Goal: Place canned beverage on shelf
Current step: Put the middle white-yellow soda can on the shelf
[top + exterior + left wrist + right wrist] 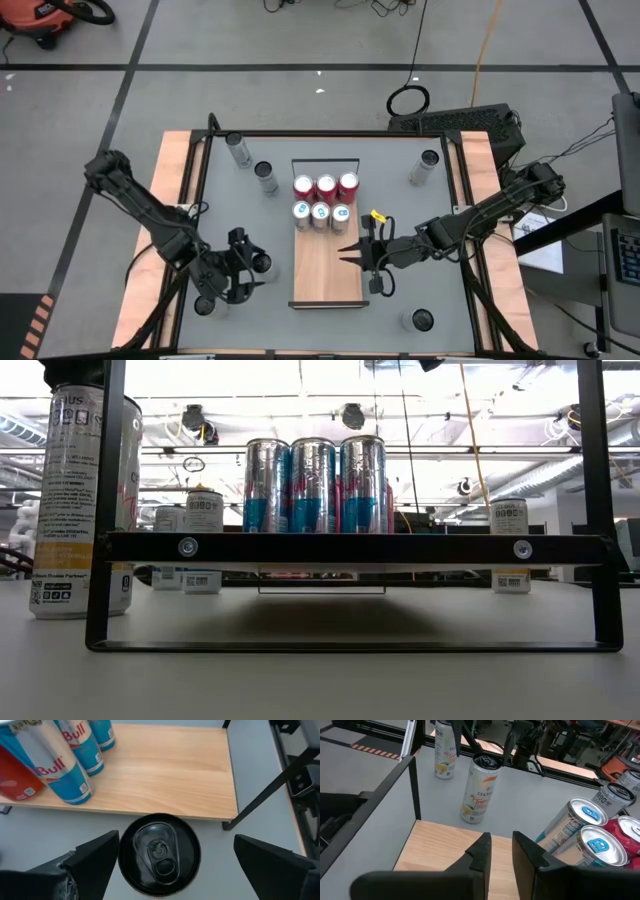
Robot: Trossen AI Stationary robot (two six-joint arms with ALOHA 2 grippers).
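Left wrist view: a black can top (159, 854) with a pull tab sits between the left gripper's (172, 865) matte dark jaws, which stand spread wide on either side of it without touching. The can stands on the smooth grey counter (240, 215) just beside the shelf's (328, 265) long edge. The shelf is a pale, fine-grained wood board with dark metal framing. On it stand six slim metal cans: three silver-and-blue ones (55, 765) reading "Red Bull" in part, and three red ones (325, 186) behind them. The right gripper (352, 254) hovers over the bare wood at the shelf's near half, its jaws nearly closed with a narrow gap, holding nothing. Across the counter a white can (481, 789) labelled "CELSIUS" stands upright, another like it (445, 747) farther off.
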